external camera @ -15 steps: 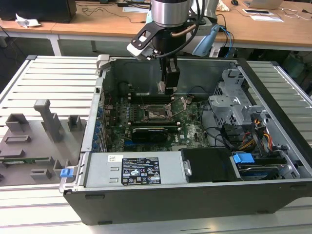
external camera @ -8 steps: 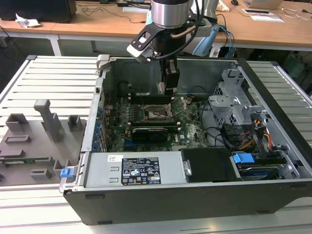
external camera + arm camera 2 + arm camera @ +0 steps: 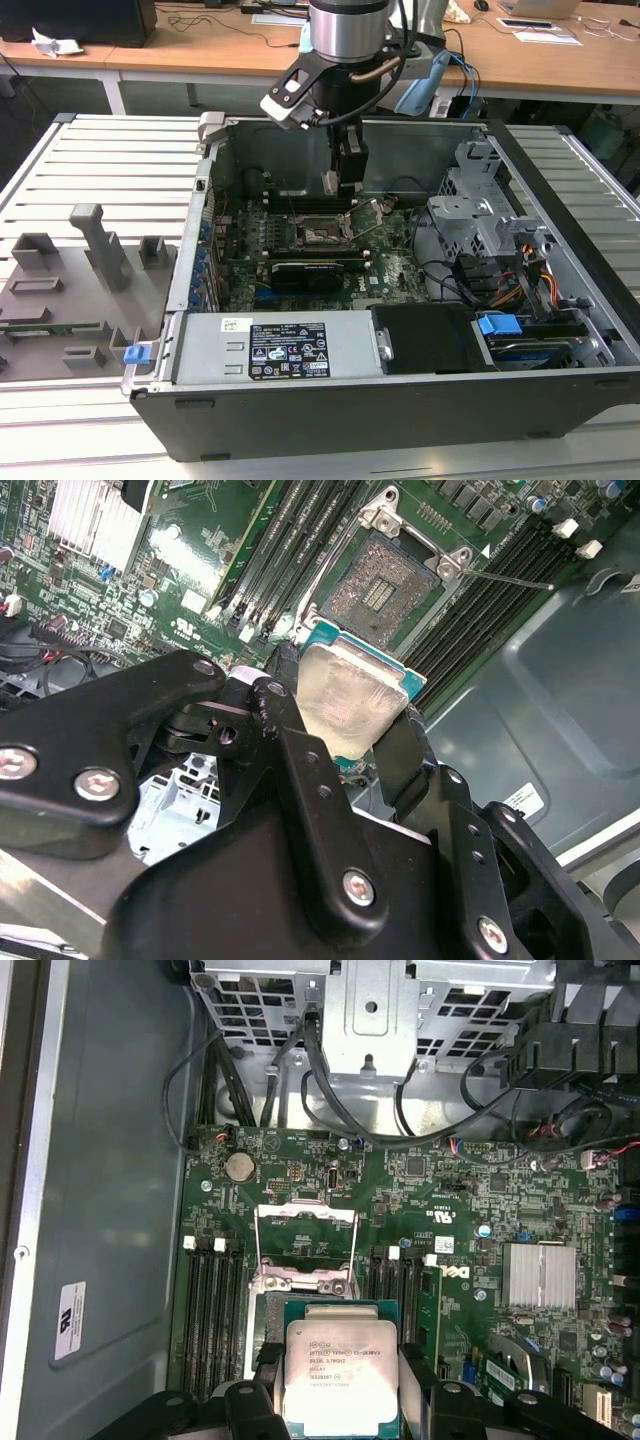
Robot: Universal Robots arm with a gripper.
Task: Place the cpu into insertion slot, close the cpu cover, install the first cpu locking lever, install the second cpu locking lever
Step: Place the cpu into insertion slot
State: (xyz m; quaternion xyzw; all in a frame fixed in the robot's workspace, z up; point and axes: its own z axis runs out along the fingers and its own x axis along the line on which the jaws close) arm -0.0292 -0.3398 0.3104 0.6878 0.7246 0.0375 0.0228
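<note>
Holding: tool [image 3: 345, 715] clamped on the cpu [image 3: 350, 695] by opposite edges;
Handling: probably light, stiff, delicate underneath; edges only;
Insertion slot [image 3: 321, 235]: seven o'clock of the tool, exterior view

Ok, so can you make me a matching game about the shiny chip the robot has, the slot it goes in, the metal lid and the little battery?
Things:
1. the cpu
2. the insertion slot
3. the cpu cover
4. the coin battery

States:
A. flipped open
B. round and silver, on the green board
C. clamped in the hand
D. empty, with its pins bare

Pairs: 1-C, 2-D, 3-A, 4-B.
</note>
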